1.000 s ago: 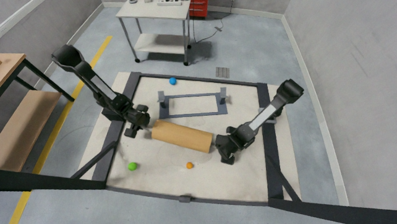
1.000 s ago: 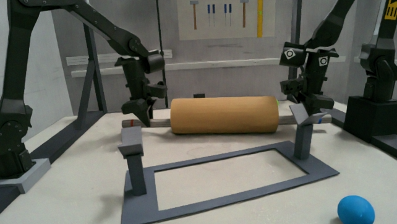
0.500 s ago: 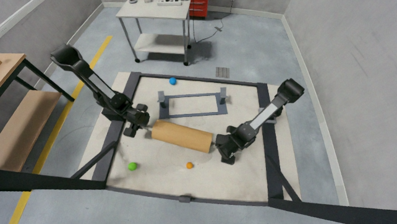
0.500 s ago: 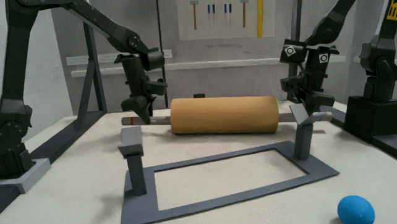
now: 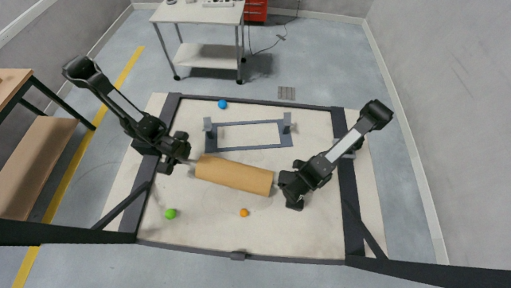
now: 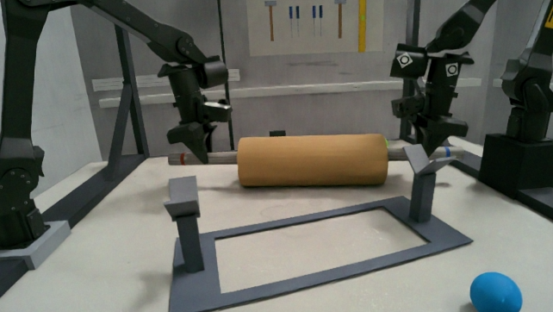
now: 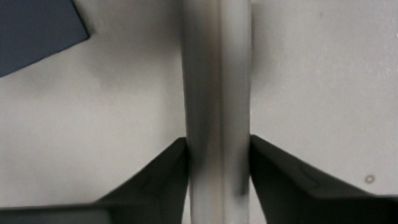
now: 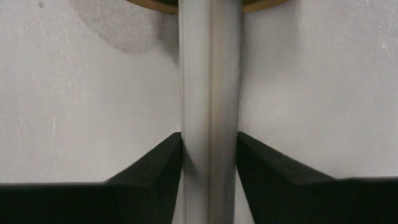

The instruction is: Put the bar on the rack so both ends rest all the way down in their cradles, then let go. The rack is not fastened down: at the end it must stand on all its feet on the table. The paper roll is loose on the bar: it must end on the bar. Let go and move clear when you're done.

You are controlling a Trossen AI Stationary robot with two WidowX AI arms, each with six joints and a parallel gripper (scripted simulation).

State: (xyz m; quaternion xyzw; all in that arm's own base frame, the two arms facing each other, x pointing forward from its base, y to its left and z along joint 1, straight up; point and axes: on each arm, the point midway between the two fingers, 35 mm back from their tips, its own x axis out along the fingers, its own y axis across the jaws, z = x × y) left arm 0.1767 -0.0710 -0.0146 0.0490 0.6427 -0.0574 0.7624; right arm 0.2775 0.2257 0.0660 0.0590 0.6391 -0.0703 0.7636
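With the blue ball (image 5: 222, 104) (image 6: 495, 295) by the tabletop's (image 5: 302, 239) (image 6: 108, 215) (image 7: 310, 100) (image 8: 310, 100) far edge, the green (image 5: 170, 214) toward its near left corner and the orange (image 5: 243, 212) between roll (image 5: 234, 175) (image 6: 313, 160) (image 8: 265, 5) and near edge, the left gripper (image 5: 185, 160) (image 6: 431, 152) (image 7: 216, 144) and right gripper (image 5: 283, 186) (image 6: 206, 159) (image 8: 207, 139), each partly closed, grip the bar (image 5: 192, 162) (image 6: 224, 158) (image 7: 217, 75) (image 8: 209, 75) nearer that edge than the rack (image 5: 248, 148) (image 6: 301, 280) (image 7: 40, 35) is.

Arms: 2 blk, 1 L (image 5: 147, 129) (image 6: 452, 39), 1 R (image 5: 318, 169) (image 6: 172, 47) | rack: 1 (image 5: 255, 148) (image 6: 319, 273), w/ 2 cradles | bar: 1 (image 6: 224, 158) (image 7: 217, 90) (image 8: 209, 80) | paper roll: 1 (image 5: 234, 175) (image 6: 313, 160) | balls: 3 tot, 1 blue far (image 5: 222, 104) (image 6: 495, 294), 1 green near L (image 5: 170, 214), 1 orange near (image 5: 243, 212)
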